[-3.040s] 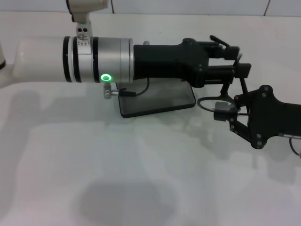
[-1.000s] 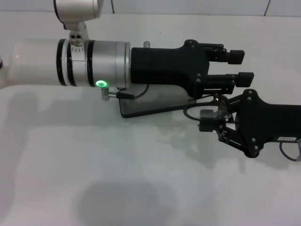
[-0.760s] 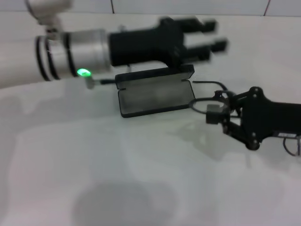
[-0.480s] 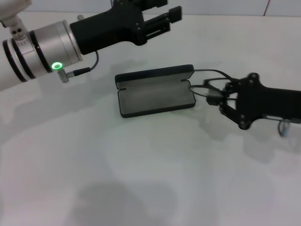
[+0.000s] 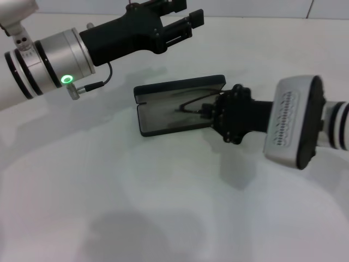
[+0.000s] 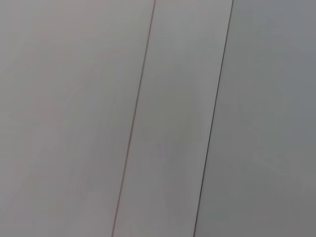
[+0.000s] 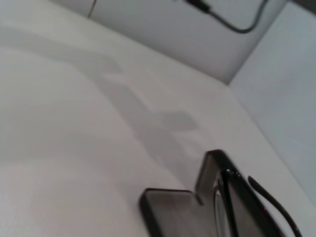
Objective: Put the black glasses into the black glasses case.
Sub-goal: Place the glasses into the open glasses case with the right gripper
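My right gripper holds the black glasses low over the grey lining of the open black glasses case, release and closing still to do, left gripper parted and empty above the white table by a tiled wall

Left arm: white link, silver wrist collar with black rings, green indicator ring, thin black cable, black gripper housing; right arm: black housing, white-and-black vented wrist module.
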Motion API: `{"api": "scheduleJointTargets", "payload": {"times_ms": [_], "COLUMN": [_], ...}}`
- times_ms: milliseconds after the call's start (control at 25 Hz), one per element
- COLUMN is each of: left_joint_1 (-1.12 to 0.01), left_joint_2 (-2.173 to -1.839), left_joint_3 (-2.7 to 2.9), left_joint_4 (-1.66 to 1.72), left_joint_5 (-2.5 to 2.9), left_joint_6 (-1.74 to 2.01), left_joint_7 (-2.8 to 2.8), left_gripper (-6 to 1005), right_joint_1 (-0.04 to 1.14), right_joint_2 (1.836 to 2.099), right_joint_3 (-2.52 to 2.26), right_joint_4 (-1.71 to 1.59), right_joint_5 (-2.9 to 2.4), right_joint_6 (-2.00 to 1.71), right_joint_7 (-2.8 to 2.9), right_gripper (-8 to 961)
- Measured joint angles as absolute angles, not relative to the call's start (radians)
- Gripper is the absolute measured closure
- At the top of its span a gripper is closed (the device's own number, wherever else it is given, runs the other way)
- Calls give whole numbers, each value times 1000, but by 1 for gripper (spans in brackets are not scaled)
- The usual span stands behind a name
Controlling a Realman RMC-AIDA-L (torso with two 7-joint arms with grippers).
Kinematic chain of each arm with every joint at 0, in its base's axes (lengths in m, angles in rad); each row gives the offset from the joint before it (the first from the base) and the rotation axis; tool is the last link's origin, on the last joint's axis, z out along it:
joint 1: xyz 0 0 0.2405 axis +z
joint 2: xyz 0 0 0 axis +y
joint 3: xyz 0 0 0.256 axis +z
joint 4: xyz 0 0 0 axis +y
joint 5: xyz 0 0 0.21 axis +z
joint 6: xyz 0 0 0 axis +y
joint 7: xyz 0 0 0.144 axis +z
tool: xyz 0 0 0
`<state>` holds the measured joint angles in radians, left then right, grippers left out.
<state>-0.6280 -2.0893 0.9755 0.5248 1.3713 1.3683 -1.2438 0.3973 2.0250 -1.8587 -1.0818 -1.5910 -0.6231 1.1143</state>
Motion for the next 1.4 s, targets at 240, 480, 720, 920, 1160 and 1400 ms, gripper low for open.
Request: {"api": "scheduleJointTargets", "payload": {"times_ms": [240, 480, 720, 920, 1160, 1400], "left_joint_1": [-636, -645, -646, -646, -647, -652], "left_joint_2": [-2091, -2091, -2091, -2091, -2091, -2091], "left_joint_3": [976, 980, 980, 979, 979, 980], "left_joint_4": [515, 505, 505, 505, 502, 501], "left_joint_5": [1371, 1371, 1375, 1377, 1379, 1381], "left_joint_6": [1368, 1358, 1357, 1357, 1357, 1358], "left_joint_7": [-1242, -1238, -1237, -1234, -1222, -1221], "left_gripper": [436, 436, 437, 437, 437, 436], "right_joint_1": [434, 511, 552, 557, 557, 553], "right_joint_2": [2028, 2028, 2028, 2028, 2028, 2028], "right_joint_3": [-2006, -2135, -2141, -2143, -2149, -2146], "right_joint_4": [-1055, -1005, -972, -961, -960, -960], "right_joint_5": [-1596, -1565, -1565, -1565, -1565, -1564], "right_joint_6": [-443, -275, -269, -277, -277, -275], "right_joint_7": [1116, 1177, 1232, 1233, 1234, 1235], "right_gripper": [803, 783, 763, 746, 726, 711]}}
